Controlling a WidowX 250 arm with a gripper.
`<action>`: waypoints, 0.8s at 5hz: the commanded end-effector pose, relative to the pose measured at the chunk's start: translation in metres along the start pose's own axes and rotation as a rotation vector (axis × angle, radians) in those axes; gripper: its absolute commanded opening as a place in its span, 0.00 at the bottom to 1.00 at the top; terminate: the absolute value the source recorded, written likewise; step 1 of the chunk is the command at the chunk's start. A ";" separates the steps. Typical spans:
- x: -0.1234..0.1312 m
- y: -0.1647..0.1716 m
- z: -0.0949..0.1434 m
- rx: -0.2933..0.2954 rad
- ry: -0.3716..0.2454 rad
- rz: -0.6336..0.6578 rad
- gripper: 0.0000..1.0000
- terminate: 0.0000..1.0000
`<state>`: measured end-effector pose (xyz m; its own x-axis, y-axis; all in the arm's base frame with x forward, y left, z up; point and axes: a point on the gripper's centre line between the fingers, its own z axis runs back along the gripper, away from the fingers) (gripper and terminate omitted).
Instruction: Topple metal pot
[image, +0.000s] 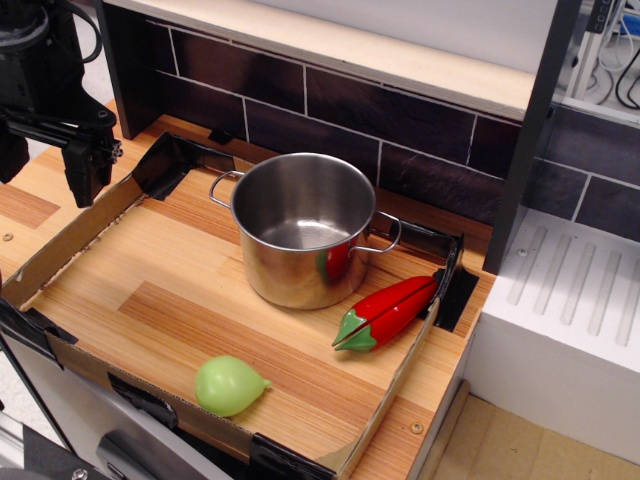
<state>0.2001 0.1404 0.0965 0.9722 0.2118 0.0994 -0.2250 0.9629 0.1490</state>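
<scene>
On the wooden table (180, 300), inside the low cardboard border, the metal pot (305, 230) stands upright with its mouth facing up, a red toy pepper (388, 312) just beside its right flank and a green toy vegetable (230, 385) nearer the front edge. At the far left the end effector (50, 165) hangs well apart from the pot, holding nothing; whether its fingers are spread I cannot tell. By my judgement the toppling is not yet begun: the approach, contact and the push over all remain.

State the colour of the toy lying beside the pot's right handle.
Red pepper with a green stem end, beside the pot; the only view shows it.
</scene>
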 end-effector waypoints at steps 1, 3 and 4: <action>0.000 0.000 0.000 0.000 0.000 0.000 1.00 0.00; 0.021 -0.014 0.015 -0.015 -0.048 -0.396 1.00 0.00; 0.033 -0.032 0.027 -0.039 -0.060 -0.603 1.00 0.00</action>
<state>0.2349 0.1072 0.1138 0.9234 -0.3814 0.0436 0.3731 0.9184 0.1313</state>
